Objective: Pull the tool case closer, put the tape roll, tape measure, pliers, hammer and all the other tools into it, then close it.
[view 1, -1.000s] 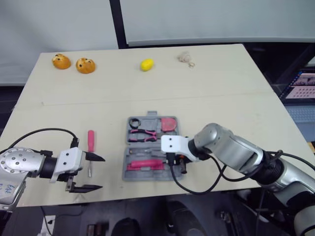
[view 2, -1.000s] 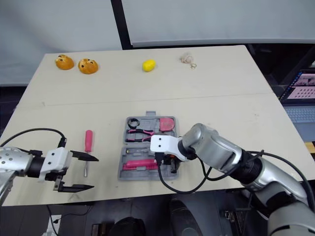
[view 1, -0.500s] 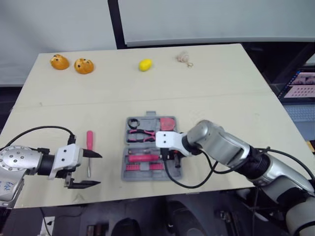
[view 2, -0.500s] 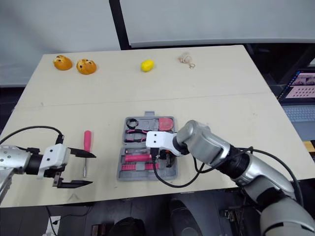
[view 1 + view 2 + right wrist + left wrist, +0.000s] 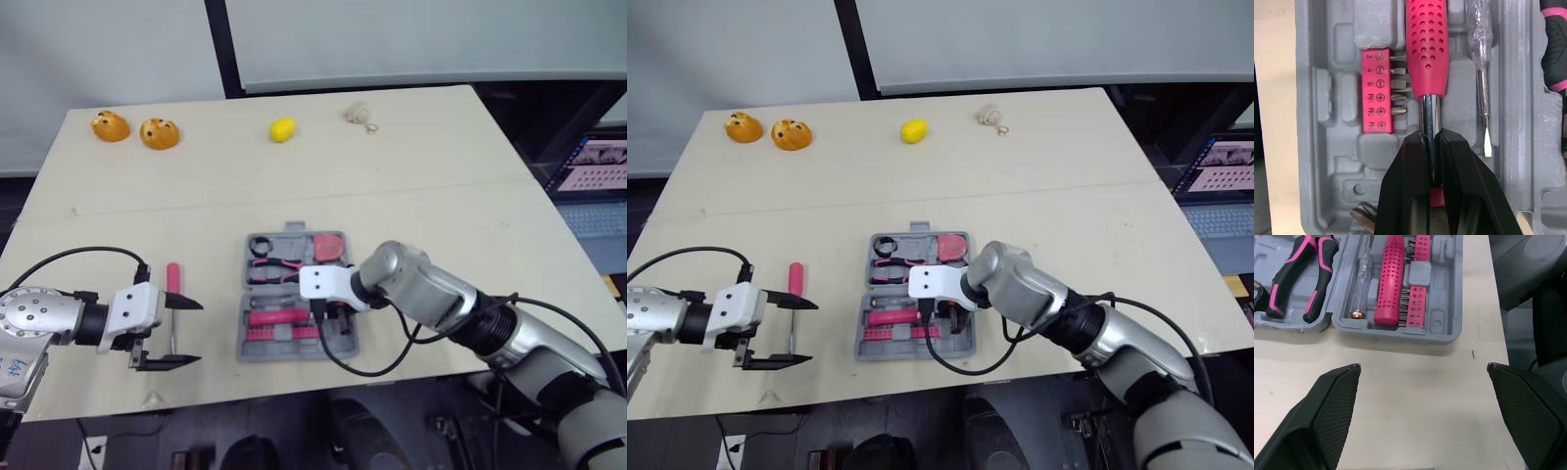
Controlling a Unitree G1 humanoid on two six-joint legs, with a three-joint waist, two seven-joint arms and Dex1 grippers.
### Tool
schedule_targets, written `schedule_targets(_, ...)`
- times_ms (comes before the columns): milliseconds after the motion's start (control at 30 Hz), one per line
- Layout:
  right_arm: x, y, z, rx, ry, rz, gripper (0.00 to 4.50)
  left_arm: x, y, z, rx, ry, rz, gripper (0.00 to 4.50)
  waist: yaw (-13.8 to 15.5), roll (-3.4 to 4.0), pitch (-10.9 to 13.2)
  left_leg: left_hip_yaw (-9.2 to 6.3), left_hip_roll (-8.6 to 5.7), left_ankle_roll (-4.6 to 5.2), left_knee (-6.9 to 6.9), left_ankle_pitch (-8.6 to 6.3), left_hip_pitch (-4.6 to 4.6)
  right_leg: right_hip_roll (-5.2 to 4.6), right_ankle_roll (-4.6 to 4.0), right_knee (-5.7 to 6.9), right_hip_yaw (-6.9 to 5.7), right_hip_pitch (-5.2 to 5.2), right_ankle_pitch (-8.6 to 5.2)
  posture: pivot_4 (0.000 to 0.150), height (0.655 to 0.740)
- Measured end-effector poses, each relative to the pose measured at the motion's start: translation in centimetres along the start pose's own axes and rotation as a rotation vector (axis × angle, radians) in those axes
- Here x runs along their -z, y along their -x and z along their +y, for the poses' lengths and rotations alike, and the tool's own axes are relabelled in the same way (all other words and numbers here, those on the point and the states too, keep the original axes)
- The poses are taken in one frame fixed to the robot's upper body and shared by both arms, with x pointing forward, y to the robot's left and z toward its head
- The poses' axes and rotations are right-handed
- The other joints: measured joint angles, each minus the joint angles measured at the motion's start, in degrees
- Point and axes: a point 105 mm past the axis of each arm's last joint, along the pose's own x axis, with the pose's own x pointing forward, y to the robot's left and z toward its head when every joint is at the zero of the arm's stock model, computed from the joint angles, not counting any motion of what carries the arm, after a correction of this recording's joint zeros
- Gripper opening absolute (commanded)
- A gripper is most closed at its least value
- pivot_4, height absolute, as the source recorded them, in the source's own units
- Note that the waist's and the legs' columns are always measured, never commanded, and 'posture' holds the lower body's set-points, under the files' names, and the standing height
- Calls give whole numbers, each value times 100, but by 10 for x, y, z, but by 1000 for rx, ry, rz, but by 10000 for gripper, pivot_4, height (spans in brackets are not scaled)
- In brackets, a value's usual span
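The grey tool case [image 5: 257,345] lies open in the middle of the table near its front edge. Its far half holds a black tape roll [image 5: 262,245], pink-handled pliers [image 5: 275,266] and a pink tape measure [image 5: 331,247]. The hammer [image 5: 1427,54], pink-handled, lies in the near half beside a bit set [image 5: 1374,90] and a clear tester screwdriver [image 5: 1480,73]. My right gripper [image 5: 1431,139] is shut on the hammer's metal shaft. A red screwdriver [image 5: 172,282] lies on the table left of the case. My left gripper [image 5: 194,333] stands open beside it, fingers [image 5: 1327,406] pointing at the case.
Two orange buns [image 5: 110,125] [image 5: 160,132], a yellow lemon [image 5: 282,128] and a small beige object [image 5: 361,114] sit along the table's far edge. A laptop [image 5: 593,162] stands off the table to the right. Cables hang from both arms near the front edge.
My right gripper has moved left from the case's right edge to over its near half. The left gripper has hardly moved. The camera has shifted a little.
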Motion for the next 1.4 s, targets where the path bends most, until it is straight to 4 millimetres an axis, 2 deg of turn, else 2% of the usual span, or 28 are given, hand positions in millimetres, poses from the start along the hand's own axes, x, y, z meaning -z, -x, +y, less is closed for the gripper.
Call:
schedule_targets(200, -3, -3, 0, 5, 15, -6, 230, 0, 0, 1, -6, 0, 1, 45000, -10, -1, -1, 0, 0, 0, 1, 0, 0, 0, 0, 2, 0, 0, 0, 1500, 7400)
schedule_targets(267, -5, -6, 0, 2, 20, -14, 9207, 0, 0, 1, -10, 0, -1, 45000, -18, -2, -2, -1, 0, 0, 2, 0, 1, 0, 0, 3, -1, 1, 0, 1500, 7400)
schedule_targets(300, -6, -7, 2, -3, 25, -21, 11702, 0, -1, 1, -12, -1, -3, 45000, -18, -2, -2, -1, 0, 0, 3, 0, 1, 0, 0, 4, -1, 1, 0, 1500, 7400)
schedule_targets(367, -7, -7, 4, -13, 33, -28, 21171, -1, -1, 2, -14, -2, -5, 45000, -13, -3, -2, -1, 0, 0, 9, 0, 1, 0, 0, 5, -2, 2, 0, 1500, 7400)
schedule_targets(467, -8, 2, 0, 12, 37, -42, 35153, -2, -1, 3, -19, -7, -9, 45000, -3, -8, -5, -6, 0, 0, 16, 0, 0, -1, 0, 8, -5, 5, 0, 1500, 7400)
schedule_targets(500, -9, 6, -2, 25, 36, -54, 41679, -2, -2, 3, -19, -8, -9, 45000, -3, -9, -6, -6, 0, 0, 17, 0, 1, 0, 0, 9, -5, 6, 0, 1500, 7400)
schedule_targets(533, -12, 11, -5, 38, 35, -76, 44501, -3, -2, 4, -20, -10, -11, 45000, -2, -9, -6, -7, 0, 0, 16, 0, 0, 0, 0, 9, -5, 6, 0, 1500, 7400)
schedule_targets(600, -17, 23, -11, 61, 21, -145, 44501, -6, -3, 5, -22, -16, -19, 45000, 4, -10, -6, -8, 0, 0, 17, 0, 0, 0, 0, 9, -7, 7, 0, 1500, 7400)
schedule_targets(667, -24, 30, -14, 62, -17, -285, 44501, -9, -4, 7, -27, -21, -29, 45000, 11, -23, -14, -13, 0, 0, 14, 0, 1, 0, 0, 5, -13, 13, 0, 1500, 7400)
schedule_targets(733, -31, 24, -14, 28, -92, -425, 44501, -10, -6, 8, -28, -21, -38, 45000, 2, -37, -22, -13, 0, 0, 15, 0, 2, 1, 0, 9, -13, 14, 0, 1500, 7400)
schedule_targets(767, -34, 18, -13, 7, -139, -502, 42138, -13, -7, 11, -30, -30, -48, 45000, -3, -41, -25, -13, 0, -1, 17, 0, 2, 2, 0, 12, -14, 14, 0, 1500, 7400)
schedule_targets(833, -36, 4, -11, -21, -174, -596, 35717, -17, -9, 14, -31, -46, -56, 45000, -5, -41, -25, -11, -1, -1, 21, 0, 2, 2, 0, 15, -12, 13, 0, 1500, 7400)
schedule_targets(1033, -20, -18, -7, -17, -210, -695, 4081, -19, -12, 17, -39, -48, -63, 45000, -4, -41, -25, -13, 0, 0, 26, 0, 2, 1, 0, 16, -13, 16, 0, 1500, 7400)
schedule_targets(1067, -19, -20, -6, -19, -208, -697, 248, -19, -12, 17, -40, -48, -63, 45000, -3, -41, -25, -14, 0, 0, 28, 0, 2, 1, 0, 18, -14, 16, 0, 1500, 7400)
schedule_targets(1200, -13, -27, -1, -18, -208, -690, 248, -19, -12, 18, -43, -48, -63, 45000, -9, -41, -25, -14, 1, 0, 35, 0, 4, 1, 0, 33, -12, 15, 0, 1500, 7400)
schedule_targets(1400, -1, -36, -5, 15, -214, -621, 248, -18, -12, 18, -48, -48, -62, 45000, 1, -41, -25, -15, 1, -1, 47, 0, 4, 1, -1, 46, -12, 15, -1, 1500, 7400)
